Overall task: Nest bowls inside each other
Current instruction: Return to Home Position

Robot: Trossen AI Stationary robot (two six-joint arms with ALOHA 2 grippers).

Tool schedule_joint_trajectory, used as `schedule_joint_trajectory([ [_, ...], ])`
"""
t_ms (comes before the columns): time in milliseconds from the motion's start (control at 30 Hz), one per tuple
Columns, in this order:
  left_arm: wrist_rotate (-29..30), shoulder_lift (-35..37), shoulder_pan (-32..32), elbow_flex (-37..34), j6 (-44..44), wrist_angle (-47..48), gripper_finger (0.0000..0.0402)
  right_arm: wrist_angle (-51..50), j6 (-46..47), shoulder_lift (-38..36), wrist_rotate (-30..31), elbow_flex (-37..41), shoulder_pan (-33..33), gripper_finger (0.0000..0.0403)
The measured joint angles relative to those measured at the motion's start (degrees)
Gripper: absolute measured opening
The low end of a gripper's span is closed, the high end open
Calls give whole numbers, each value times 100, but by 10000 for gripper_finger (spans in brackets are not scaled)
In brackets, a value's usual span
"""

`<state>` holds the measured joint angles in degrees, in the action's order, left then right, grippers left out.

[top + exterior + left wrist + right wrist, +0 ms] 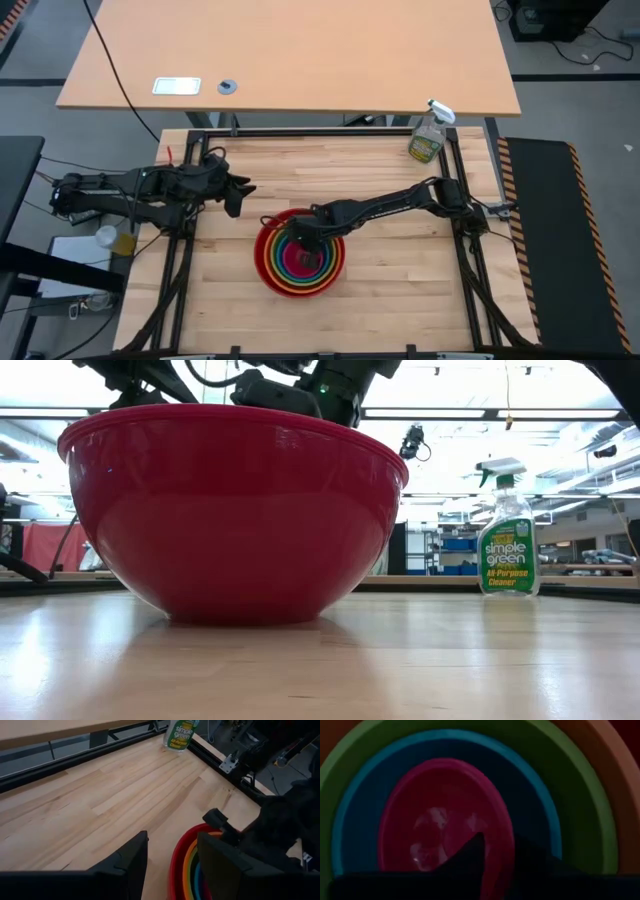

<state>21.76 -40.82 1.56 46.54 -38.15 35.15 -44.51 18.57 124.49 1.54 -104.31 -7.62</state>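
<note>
Bowls [302,272] are sitting fully nested, so right gripper [303,238] is hovering above, grip unclear; left gripper [172,847] is idling spread.

A: What does the low camera lose?
B: Mainly the smaller bowls. The red bowl [235,510] fills about the left half and hides whatever sits inside. The dark arm parts [330,380] above its rim are cut off by the top edge.
A: And from overhead?
B: The right end effector [303,240] covers part of the smaller bowls [320,265], and the label on the spray bottle [428,135] is too small to read.
A: The right wrist camera?
B: Dark and blurred. The magenta bowl [445,805] shows only a smeared pale patch, and the orange bowl [615,790] runs off the edge.
A: The left wrist?
B: Just arcs of bowl rims. The rest lies behind the right arm [280,835] and past the picture's edge. The bottle's spray head is cropped.
</note>
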Motion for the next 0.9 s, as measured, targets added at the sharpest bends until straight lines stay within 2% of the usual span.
schedule_joint_trajectory([
  [167,-72,11,0,0,180,-10,173,-194,509,-78,-163,-67,144,166],
  [300,-192,79,63,-26,610,-35,173,-380,789,-252,-393,-70,300,191],
  [433,-193,504,90,-511,731,-218,173,-453,727,-596,-34,-70,335,198],
  [567,-210,1167,87,-1158,259,-452,173,-610,656,-1064,502,67,333,197],
  [700,-190,1860,87,-1624,-60,-525,173,-302,703,-1834,749,826,359,197],
  [900,170,2976,85,-2077,-178,-645,173,1178,1446,-3313,785,2910,570,196],
])
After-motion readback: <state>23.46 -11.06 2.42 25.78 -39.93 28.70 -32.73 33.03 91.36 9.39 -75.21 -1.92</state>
